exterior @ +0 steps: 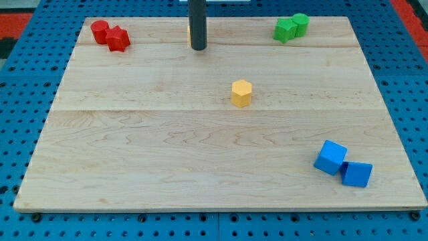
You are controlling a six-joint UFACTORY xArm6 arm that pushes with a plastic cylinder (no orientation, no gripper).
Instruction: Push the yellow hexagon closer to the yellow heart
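Observation:
The yellow hexagon (241, 93) stands near the middle of the wooden board (134, 154). My tip (198, 47) rests on the board near the view's top, up and to the left of the hexagon and well apart from it. A thin yellow sliver (190, 37) shows along the rod's left edge, just above the tip. It could be the yellow heart, mostly hidden behind the rod; its shape cannot be made out.
Two red blocks (100, 31) (118, 39) touch at the top left corner. Two green blocks (286, 29) (300, 24) sit together at the top right. Two blue blocks (331, 157) (357, 174) lie side by side at the bottom right.

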